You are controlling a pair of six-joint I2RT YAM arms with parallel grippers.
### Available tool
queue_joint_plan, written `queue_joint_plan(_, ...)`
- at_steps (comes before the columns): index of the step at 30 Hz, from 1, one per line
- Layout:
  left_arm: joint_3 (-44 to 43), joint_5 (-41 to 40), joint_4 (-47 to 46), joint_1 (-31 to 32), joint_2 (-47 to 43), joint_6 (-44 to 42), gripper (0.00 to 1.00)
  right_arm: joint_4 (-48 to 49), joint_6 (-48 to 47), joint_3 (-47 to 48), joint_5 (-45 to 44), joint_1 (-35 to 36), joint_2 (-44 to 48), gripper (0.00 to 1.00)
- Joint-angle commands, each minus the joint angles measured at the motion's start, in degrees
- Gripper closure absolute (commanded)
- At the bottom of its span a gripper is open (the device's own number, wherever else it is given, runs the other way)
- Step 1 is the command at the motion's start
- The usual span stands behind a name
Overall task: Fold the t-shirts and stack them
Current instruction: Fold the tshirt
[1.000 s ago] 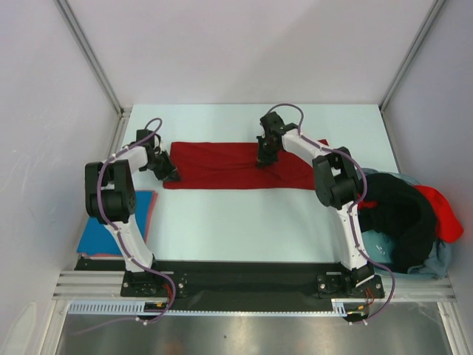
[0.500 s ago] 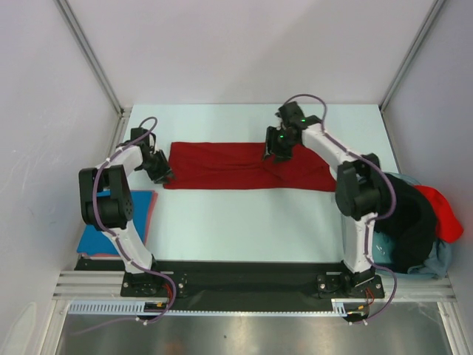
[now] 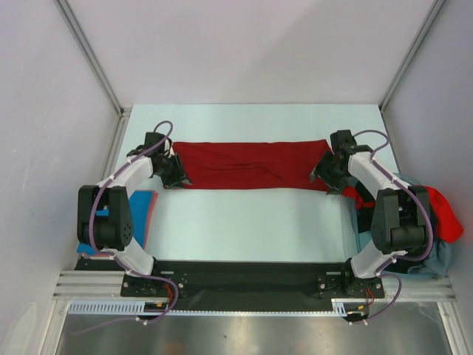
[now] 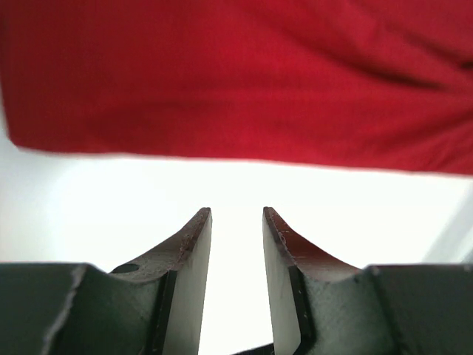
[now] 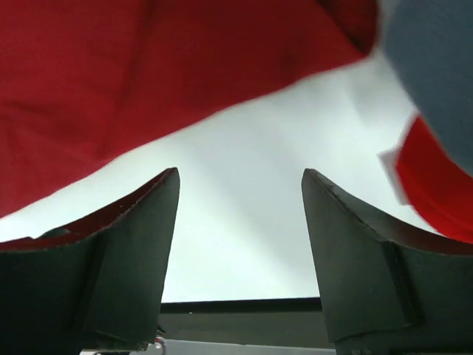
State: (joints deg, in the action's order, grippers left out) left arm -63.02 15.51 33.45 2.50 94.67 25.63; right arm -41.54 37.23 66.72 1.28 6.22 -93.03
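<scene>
Dark red t-shirt (image 3: 251, 164): lay flat as 1 long folded strip across the far half of the counter (image 3: 251, 222).
Left jaws: parted a little, gripping nothing, just off the strip's near left corner.
Right jaws: spread wide, empty, at the strip's right end.
Blue t-shirt (image 3: 142, 203): near left, partly under the left arm.
Other t-shirts (image 3: 443, 218): heaped at the right edge.

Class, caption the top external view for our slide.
The left end effector and right end effector at opposite ends of a dark red t-shirt folded into a strip.
</scene>
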Motion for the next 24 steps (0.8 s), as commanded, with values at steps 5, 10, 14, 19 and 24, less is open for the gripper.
queue_joint_plan(5, 3.61, 1.10, -1.02, 0.57, -6.78, 0.92, 0.61, 5.85, 10.31, -7.12, -6.02, -1.47, 4.17, 0.32)
queue_joint_plan(10, 2.82, 1.72, -0.67, 0.66, -6.78, 0.39, 0.61, 13.67, 13.30, -12.40, -7.78, -2.26, 5.06, 0.36)
queue_joint_plan(14, 2.38, 1.89, -0.49, 0.66, -6.52, -0.23, 0.61, 16.05, 14.09, -12.66, -7.60, -2.61, 3.39, 0.37)
queue_joint_plan(19, 1.50, 2.07, -0.32, 0.66, -5.47, -1.02, 0.61, 18.07, 14.80, -12.49, -8.14, -3.23, 2.25, 0.36)
queue_joint_plan(24, -0.69, 2.33, -0.23, 0.66, -3.19, -1.63, 0.61, 15.62, 15.50, -10.47, -10.24, -4.11, -0.74, 0.34)
